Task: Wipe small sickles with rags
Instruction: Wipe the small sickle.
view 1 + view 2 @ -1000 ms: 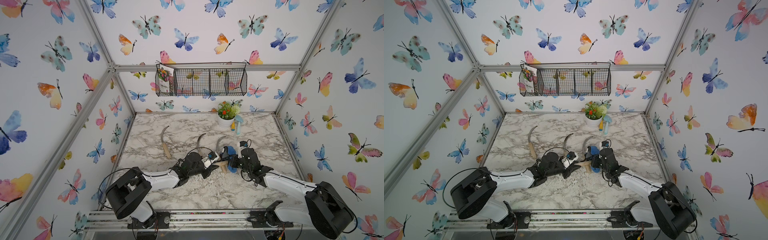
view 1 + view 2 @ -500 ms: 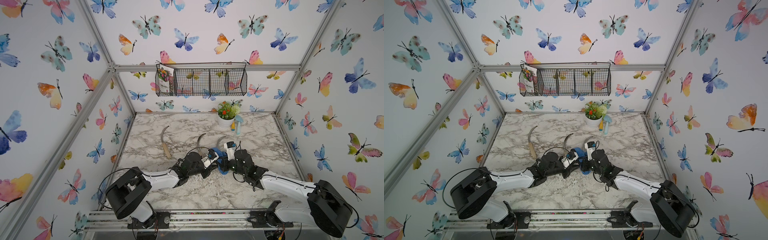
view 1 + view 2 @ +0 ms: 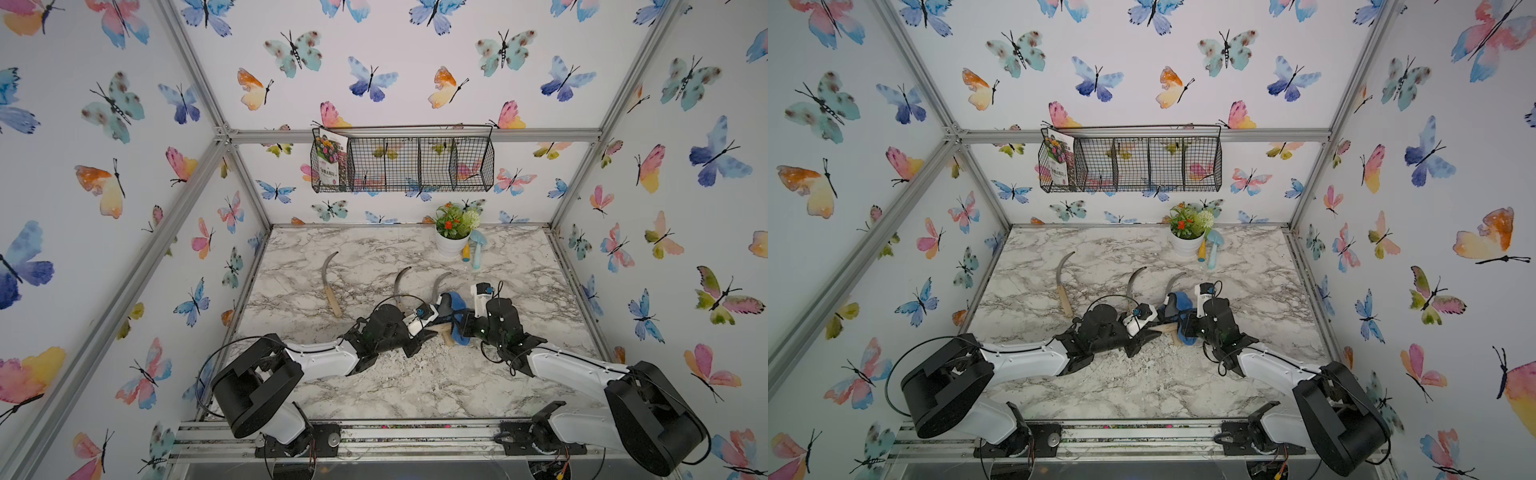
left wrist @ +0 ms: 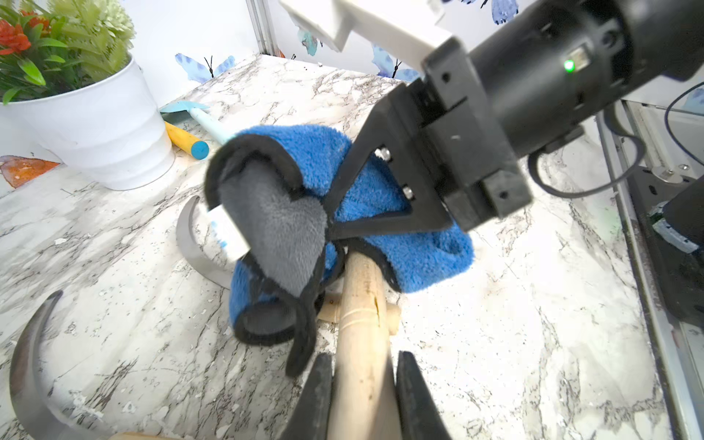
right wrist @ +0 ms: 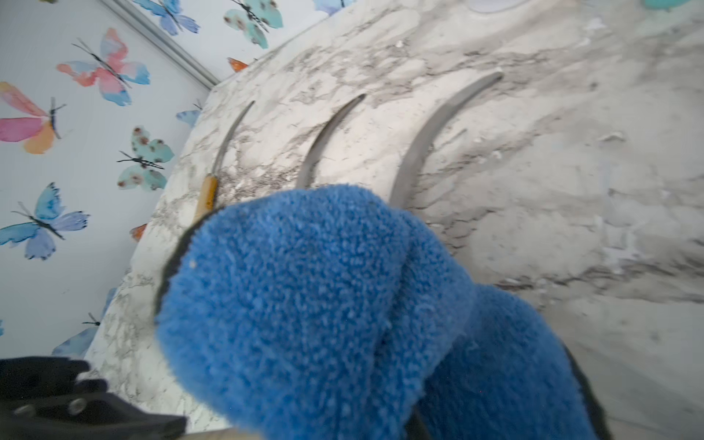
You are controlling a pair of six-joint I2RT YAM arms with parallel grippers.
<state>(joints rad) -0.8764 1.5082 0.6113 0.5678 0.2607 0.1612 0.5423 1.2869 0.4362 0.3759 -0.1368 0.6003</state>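
Firmly, the left gripper (image 4: 362,396) clamps a sickle (image 4: 360,304) by its handle. Just beyond those jaws, the right gripper (image 4: 330,223) pinches the rag (image 4: 415,255).

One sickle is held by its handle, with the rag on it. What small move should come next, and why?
Probably draw the right gripper, shut on the rag, along the blade, away from the handle. The left gripper clamps that handle, and the rag is bunched at its blade end, hiding the blade.
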